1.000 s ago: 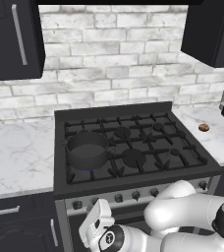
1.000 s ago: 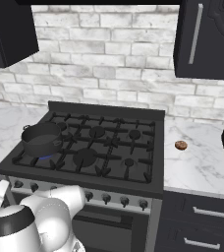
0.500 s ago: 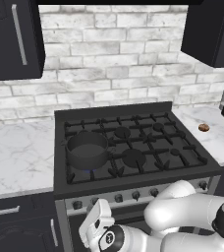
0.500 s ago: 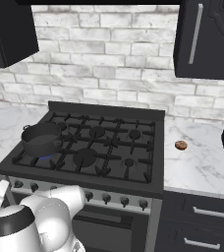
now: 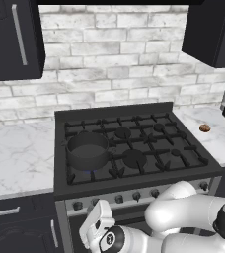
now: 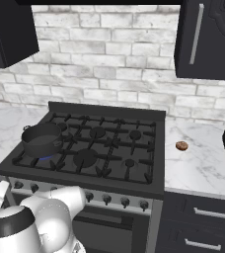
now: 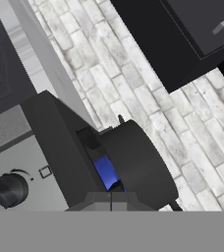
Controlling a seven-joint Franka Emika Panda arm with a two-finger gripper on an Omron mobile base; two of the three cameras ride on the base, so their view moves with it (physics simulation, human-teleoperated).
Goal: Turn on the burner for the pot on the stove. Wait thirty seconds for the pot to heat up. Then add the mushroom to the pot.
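One step looks done: a small blue flame burns at the round black burner [image 5: 91, 171] under the dark grey, low metal pot [image 5: 87, 149] at the front left of the wide black gas stove [image 6: 129, 180]. Heating and adding remain. The tiny brown mushroom [image 6: 182, 146] lies on the white marble counter [image 6: 203, 163] right of the stove, while the gripper [image 7: 111, 196], clenched and empty, hangs low before the knobs.

Two base views from behind, left and right, sharing the stove [image 5: 134, 148], hand view rolled, close by the pot [image 7: 138, 162]
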